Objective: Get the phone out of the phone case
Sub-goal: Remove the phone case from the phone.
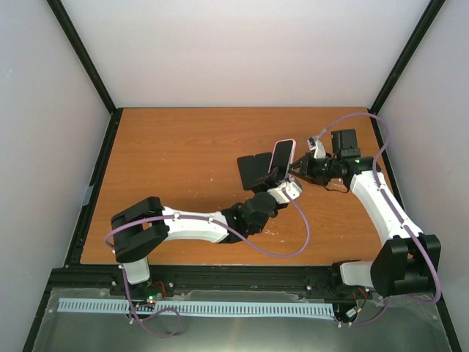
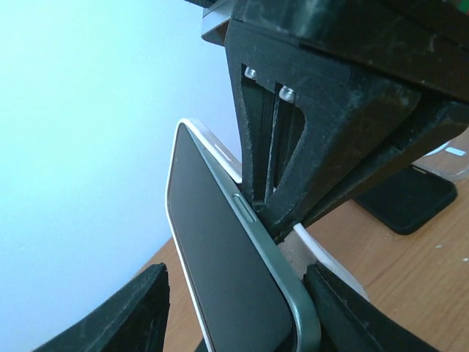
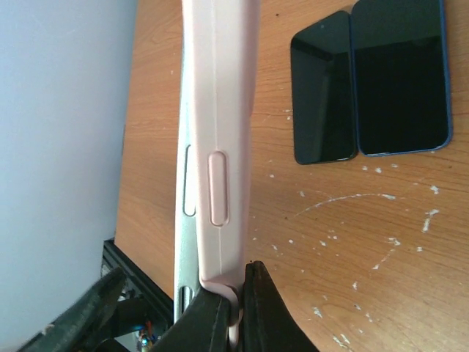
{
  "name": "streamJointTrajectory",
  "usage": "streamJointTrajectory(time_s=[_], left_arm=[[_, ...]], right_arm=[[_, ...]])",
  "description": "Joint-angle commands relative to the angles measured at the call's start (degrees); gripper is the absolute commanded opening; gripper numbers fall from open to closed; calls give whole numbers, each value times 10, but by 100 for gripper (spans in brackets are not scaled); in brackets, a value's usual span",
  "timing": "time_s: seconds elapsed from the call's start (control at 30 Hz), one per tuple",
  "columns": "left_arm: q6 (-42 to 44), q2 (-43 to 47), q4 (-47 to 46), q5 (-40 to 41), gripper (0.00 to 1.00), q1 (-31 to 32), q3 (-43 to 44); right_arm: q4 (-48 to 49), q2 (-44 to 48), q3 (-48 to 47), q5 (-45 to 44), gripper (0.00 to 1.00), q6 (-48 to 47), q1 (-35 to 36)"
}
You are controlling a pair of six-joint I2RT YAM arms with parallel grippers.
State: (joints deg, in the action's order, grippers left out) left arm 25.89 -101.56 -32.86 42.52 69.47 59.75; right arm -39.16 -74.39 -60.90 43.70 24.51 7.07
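Note:
The phone (image 2: 220, 271), dark-screened with a grey metal edge, stands tilted above the table in a pale pink phone case (image 3: 220, 110). My right gripper (image 3: 240, 282) is shut on a peeled-back lip of the case at the phone's side. Beside that lip the bare grey edge of the phone (image 3: 185, 242) shows. My left gripper (image 2: 238, 301) straddles the phone's lower part. Its right finger (image 2: 352, 315) lies against the metal edge, and its left finger (image 2: 124, 315) stands apart from the screen. From above, both grippers meet at the raised phone (image 1: 281, 156).
Two dark phones (image 1: 253, 170) lie flat side by side on the wooden table (image 1: 176, 161), just left of the raised phone; one (image 3: 399, 77) has a blue rim. Black frame rails run along the table's edges. White walls close in behind.

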Motion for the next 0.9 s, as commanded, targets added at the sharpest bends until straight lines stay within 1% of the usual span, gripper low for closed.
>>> streamJointTrajectory(time_s=[0.0,0.07,0.13,0.4,0.5,0.67,0.77,0.87], left_arm=[[96,-14,-97,67,46,-1,-19],[118,-11,-129,69,38,0,-27],[138,-8,-155,68,33,1,-31],[211,-8,-231,70,21,1,-37],[217,-8,-238,68,12,1,-33],[198,4,-242,65,1,1,-34],[157,19,-234,54,0,0,-38],[102,36,-195,41,0,-5,-36]], right_arm=[[-3,18,2,81,3,15,-1],[0,24,8,81,3,15,-1],[4,30,16,81,3,17,-1],[9,42,26,83,3,17,-2],[13,47,35,84,3,18,-2],[16,54,43,79,3,11,-2],[11,59,46,65,3,-3,-2],[-1,65,45,32,3,-33,-2]])
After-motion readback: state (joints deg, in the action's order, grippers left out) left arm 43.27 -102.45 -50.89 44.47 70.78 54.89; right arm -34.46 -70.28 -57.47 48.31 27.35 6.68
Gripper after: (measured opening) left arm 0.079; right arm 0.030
